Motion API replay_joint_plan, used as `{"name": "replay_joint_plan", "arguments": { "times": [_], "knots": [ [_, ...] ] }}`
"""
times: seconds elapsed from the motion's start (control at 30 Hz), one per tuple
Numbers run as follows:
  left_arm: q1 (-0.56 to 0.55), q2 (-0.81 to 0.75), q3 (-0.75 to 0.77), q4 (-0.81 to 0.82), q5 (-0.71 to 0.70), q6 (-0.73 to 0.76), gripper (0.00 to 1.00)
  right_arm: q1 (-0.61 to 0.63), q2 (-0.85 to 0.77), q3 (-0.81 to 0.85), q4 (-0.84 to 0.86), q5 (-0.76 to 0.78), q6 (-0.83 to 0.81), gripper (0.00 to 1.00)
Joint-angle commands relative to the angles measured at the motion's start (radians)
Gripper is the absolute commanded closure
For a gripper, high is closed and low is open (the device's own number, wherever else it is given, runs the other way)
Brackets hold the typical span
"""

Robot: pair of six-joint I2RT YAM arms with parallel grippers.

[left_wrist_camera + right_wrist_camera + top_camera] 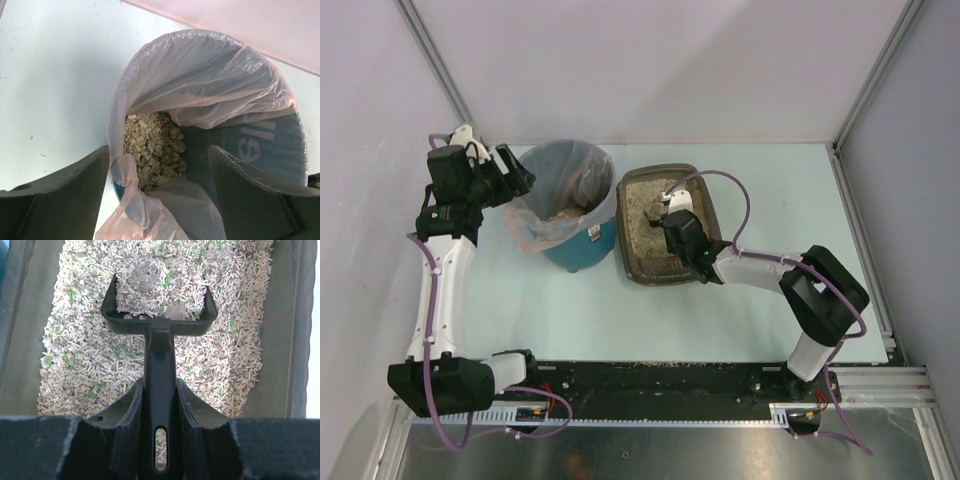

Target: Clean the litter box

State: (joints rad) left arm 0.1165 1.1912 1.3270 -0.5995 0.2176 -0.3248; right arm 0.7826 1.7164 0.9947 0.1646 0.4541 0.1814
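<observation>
Your right gripper [160,395] clamps the scoop [159,340] inside the litter box [20,340]; your left gripper [159,155] hangs, jaws apart, over the bin [272,145].

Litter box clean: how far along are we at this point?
Partway. Done: clumped litter already lies in the lined teal bin. In hand: the right gripper is shut on the black scoop, whose head sits in the litter box with a grey clump inside it; the left gripper is open over the bin's rim. Left: lift that clump, carry it to the bin, and sift the remaining litter.
</observation>
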Motion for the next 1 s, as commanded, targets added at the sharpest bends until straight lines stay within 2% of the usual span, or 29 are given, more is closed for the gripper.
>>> {"name": "replay_joint_plan", "arguments": {
  "times": [0.0,0.43,0.8,0.9,0.97],
  "knots": [
    [0.0,-0.031,-0.005,0.033,0.058,-0.022,0.17,0.029,-0.075,-0.04,0.128,0.067,-0.008,1.0],
    [-0.009,-0.004,0.003,0.033,0.063,-0.019,0.18,0.095,-0.193,-0.172,0.297,0.166,-0.051,1.0],
    [-0.02,0.007,0.008,0.03,0.063,-0.008,0.15,0.152,-0.38,-0.297,0.354,0.224,-0.08,1.0],
    [-0.021,0.011,0.005,0.03,0.068,-0.011,0.16,0.229,-0.373,-0.298,0.371,0.245,-0.178,1.0],
    [-0.021,0.013,0.012,0.029,0.075,-0.013,0.16,0.242,-0.379,-0.3,0.354,0.273,-0.155,1.0]
  ]
}}
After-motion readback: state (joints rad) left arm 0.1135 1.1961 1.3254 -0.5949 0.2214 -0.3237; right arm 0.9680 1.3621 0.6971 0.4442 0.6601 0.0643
